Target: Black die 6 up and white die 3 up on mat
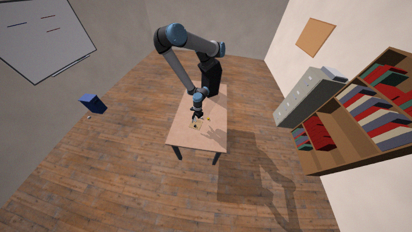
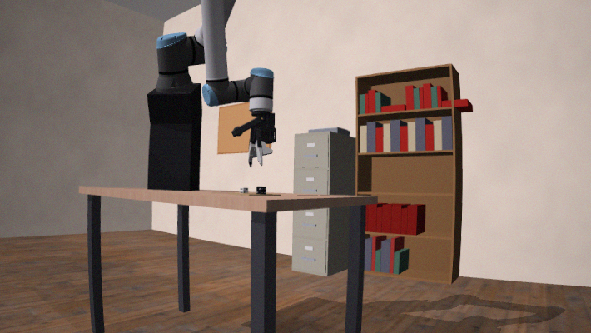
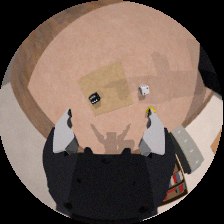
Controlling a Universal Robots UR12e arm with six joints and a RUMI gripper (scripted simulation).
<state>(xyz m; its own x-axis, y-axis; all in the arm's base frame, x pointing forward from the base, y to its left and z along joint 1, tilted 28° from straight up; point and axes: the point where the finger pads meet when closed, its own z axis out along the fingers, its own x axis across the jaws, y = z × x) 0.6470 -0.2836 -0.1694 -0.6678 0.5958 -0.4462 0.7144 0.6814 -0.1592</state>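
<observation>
The black die (image 3: 94,98) sits flat on the tan mat (image 3: 106,89), near the mat's left edge in the wrist view; its top shows several white pips. It also shows in the top view (image 1: 195,126) and the exterior view (image 2: 260,190). The white die (image 3: 144,90) (image 2: 244,191) sits on the table just off the mat's right edge. The yellow die (image 3: 150,108) is partly hidden behind my right finger; it shows on the table in the top view (image 1: 208,118). My gripper (image 3: 109,109) (image 2: 256,161) hangs well above the mat, open and empty.
The wooden table (image 1: 200,119) carries the arm's black pedestal (image 1: 211,76) at its far end. A filing cabinet (image 2: 322,200) and a bookshelf (image 2: 409,172) stand beyond the table by the wall.
</observation>
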